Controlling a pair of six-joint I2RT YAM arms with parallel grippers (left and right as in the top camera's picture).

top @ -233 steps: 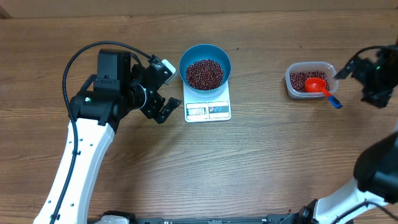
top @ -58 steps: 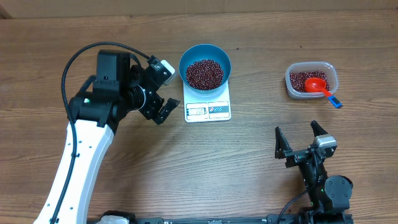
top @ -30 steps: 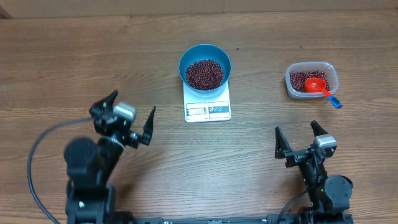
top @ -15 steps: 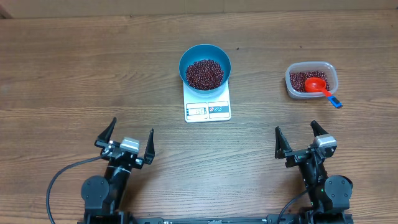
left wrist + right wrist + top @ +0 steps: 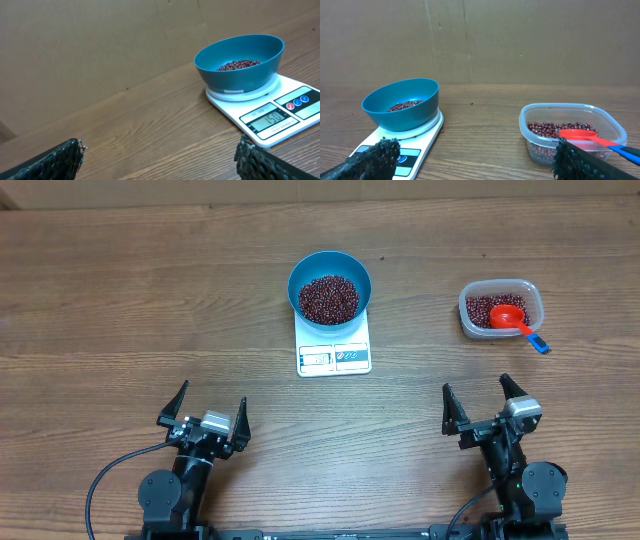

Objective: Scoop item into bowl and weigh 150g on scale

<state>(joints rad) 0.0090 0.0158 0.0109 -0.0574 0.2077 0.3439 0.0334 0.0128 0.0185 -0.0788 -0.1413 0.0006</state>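
Though wide open and empty, parked well short of the bowl (image 5: 296, 278) of beans (image 5: 329, 298) on the scale (image 5: 335, 359), ahead between left gripper (image 5: 208, 412) and right gripper (image 5: 485, 402), nearer the left.

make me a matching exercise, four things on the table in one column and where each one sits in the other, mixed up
1 bowl
2 scale
3 red scoop
4 clear tub

A in the clear tub, handle over its rim
B beneath the bowl
C on the scale, holding beans
D alone, to the right of the scale

Pairs: 1-C, 2-B, 3-A, 4-D
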